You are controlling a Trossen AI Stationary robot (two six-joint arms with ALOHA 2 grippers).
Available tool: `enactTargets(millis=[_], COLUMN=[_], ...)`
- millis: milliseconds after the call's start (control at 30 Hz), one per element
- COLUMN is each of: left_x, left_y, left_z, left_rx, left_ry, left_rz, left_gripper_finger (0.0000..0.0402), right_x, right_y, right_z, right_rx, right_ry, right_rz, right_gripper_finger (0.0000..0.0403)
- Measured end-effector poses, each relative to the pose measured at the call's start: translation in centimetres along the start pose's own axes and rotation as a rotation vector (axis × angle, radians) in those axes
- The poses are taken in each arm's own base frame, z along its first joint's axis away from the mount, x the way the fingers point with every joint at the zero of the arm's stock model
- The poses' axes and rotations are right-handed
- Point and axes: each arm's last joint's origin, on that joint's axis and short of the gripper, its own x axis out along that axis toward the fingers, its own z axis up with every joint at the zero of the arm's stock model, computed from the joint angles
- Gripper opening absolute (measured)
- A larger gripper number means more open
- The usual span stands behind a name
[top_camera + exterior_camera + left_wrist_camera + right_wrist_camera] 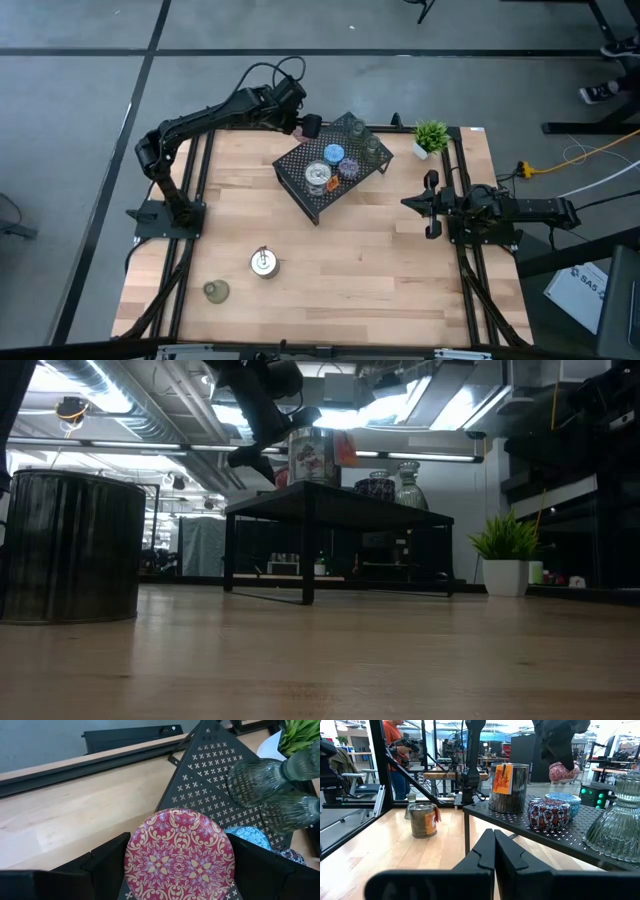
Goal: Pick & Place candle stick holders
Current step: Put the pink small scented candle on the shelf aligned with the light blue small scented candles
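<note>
The left gripper is clamped on a round pink holder with a gold floral pattern, held above the far-left corner of the black perforated metal rack. On the rack a silver tin, a blue cup, a purple cup and green glass holders are seen. Near the desk's front-left corner, another silver tin and an olive glass holder are left. The right gripper is parked at the right edge, fingers pressed together.

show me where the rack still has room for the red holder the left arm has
The rack's left corner, below the left fingers holding the red patterned holder, is bare mesh. Its middle and far end are crowded: silver tin, blue holder, glass holders.
</note>
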Motion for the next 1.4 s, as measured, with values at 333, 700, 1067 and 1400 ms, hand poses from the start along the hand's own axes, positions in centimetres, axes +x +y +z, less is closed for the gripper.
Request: enactTargets(millis=[333, 700, 1067, 1400], left_x=[-1.3, 1.1, 4.4, 4.7], left_y=[-0.7, -0.8, -1.0, -1.5], left_z=[0.9, 1.8, 1.2, 1.1], left_rx=[0.032, 0.059, 0.081, 0.294], left_ry=[-0.035, 0.016, 0.101, 0.110], left_rz=[-0.001, 0.015, 0.016, -0.042], left_gripper_finger=[0.0301, 0.0301, 0.0301, 0.0301], right_x=[0.0, 0.0, 0.0, 0.0], right_y=[0.0, 0.0, 0.0, 0.0], right_z=[0.0, 0.0, 0.0, 0.0], right_rx=[0.000, 0.000, 0.000, 0.000], right_ry=[0.000, 0.000, 0.000, 0.000], right_rz=[0.000, 0.000, 0.000, 0.000], right_gripper_finger=[0.0000, 0.0000, 0.0000, 0.0000])
